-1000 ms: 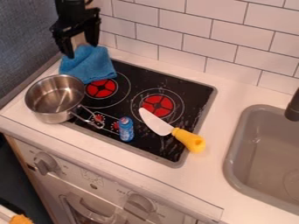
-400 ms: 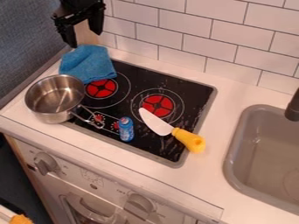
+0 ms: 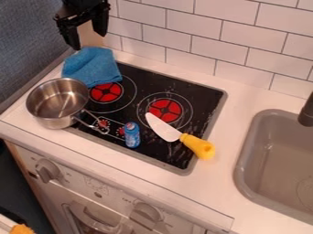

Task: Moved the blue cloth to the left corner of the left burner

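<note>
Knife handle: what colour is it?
The knife handle is yellow, clear in the camera view.

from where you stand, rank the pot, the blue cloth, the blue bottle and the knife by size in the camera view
Pot and blue cloth: too alike to rank
Knife, yellow handle included
Blue bottle, the smallest

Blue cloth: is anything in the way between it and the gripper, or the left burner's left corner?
Nothing visible stands between the gripper and the blue cloth below its open jaws. The cloth already lies over the far left edge of the left burner, nothing between; the metal pot stands on its near side.
</note>
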`<state>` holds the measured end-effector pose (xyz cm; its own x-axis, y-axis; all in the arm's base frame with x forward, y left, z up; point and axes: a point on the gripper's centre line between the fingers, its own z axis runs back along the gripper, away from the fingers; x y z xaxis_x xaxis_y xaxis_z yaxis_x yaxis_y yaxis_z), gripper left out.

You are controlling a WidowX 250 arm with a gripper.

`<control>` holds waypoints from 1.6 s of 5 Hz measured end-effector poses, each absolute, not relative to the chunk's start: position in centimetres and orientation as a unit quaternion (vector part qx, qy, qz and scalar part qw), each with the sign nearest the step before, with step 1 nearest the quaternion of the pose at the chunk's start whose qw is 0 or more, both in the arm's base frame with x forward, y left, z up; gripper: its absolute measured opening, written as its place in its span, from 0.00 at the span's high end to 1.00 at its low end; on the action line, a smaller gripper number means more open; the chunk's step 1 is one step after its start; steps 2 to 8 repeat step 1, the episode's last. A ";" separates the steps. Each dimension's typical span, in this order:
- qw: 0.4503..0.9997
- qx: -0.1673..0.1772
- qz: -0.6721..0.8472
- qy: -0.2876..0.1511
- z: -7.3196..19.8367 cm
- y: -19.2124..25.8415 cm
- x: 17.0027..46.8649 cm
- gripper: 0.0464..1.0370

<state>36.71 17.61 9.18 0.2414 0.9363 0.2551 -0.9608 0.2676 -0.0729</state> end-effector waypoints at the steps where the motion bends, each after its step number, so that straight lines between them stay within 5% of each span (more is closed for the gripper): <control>1: 0.786 0.050 0.603 -0.123 9.1 17.6 36.7 0.04; 8: 0.786 0.050 0.603 -0.123 9.1 17.6 36.7 0.04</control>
